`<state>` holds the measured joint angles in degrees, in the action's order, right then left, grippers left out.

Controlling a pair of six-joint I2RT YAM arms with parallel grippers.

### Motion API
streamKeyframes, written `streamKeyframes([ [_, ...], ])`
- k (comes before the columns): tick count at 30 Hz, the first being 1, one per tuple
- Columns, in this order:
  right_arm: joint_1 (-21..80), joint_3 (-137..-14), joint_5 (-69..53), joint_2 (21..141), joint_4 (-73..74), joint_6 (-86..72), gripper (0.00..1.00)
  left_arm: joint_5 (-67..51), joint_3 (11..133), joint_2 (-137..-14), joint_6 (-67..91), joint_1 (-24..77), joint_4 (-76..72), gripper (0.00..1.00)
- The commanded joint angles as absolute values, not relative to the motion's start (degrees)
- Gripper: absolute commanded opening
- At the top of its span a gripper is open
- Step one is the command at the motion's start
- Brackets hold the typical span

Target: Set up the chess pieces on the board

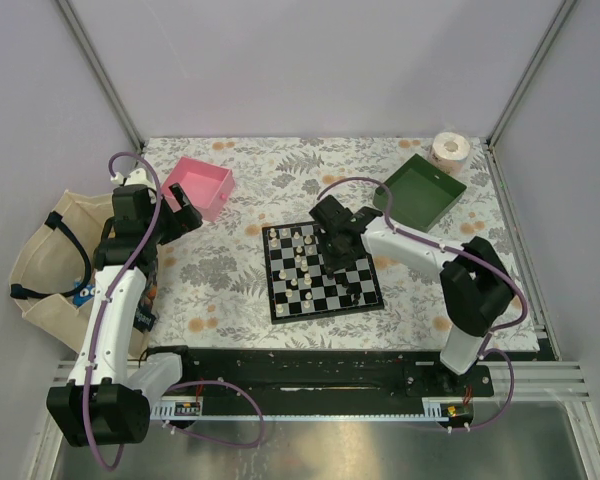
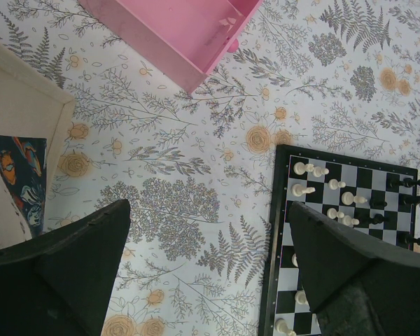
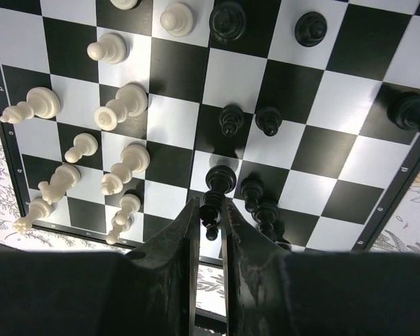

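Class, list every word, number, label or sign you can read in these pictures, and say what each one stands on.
Small pale marks on the black border of the board: too blurred to read.
White sticker on the left arm: too small to read.
No other writing shows, so nothing can be quoted.

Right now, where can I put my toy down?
Bare flowery cloth lies between the pink square tray and the black-and-white chequered board, and left of the green square tray. The board is crowded with tiny chessmen and the right claw.
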<state>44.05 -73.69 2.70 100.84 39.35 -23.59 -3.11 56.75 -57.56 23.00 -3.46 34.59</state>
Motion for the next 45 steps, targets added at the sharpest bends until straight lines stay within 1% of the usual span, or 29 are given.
streamKeyframes([
  [1,44.6,-75.9,6.5,95.5,39.8,-23.0,0.16,-4.2,57.2,-57.3,23.6,-4.0,32.6,0.99],
  [4,44.4,-75.7,10.0,93.3,40.2,-22.5,0.16,-4.1,57.1,-57.3,23.5,-4.0,32.8,0.99],
  [11,42.9,-74.2,12.0,88.2,40.0,-23.3,0.16,-4.5,57.1,-57.3,23.6,-4.0,32.6,0.99],
  [21,33.9,-66.6,9.3,86.6,38.5,-24.4,0.15,-4.7,57.1,-57.2,23.6,-3.9,32.6,0.99],
  [25,31.9,-64.7,9.5,87.4,36.7,-22.8,0.15,-4.8,57.1,-57.2,23.6,-4.0,32.6,0.99],
  [30,31.8,-64.2,7.7,89.1,35.2,-22.7,0.15,-4.9,57.1,-57.2,23.6,-4.0,32.5,0.99],
  [45,31.6,-64.7,7.7,93.7,33.0,-22.7,0.18,-4.8,57.0,-57.2,23.6,-4.0,32.5,0.99],
])
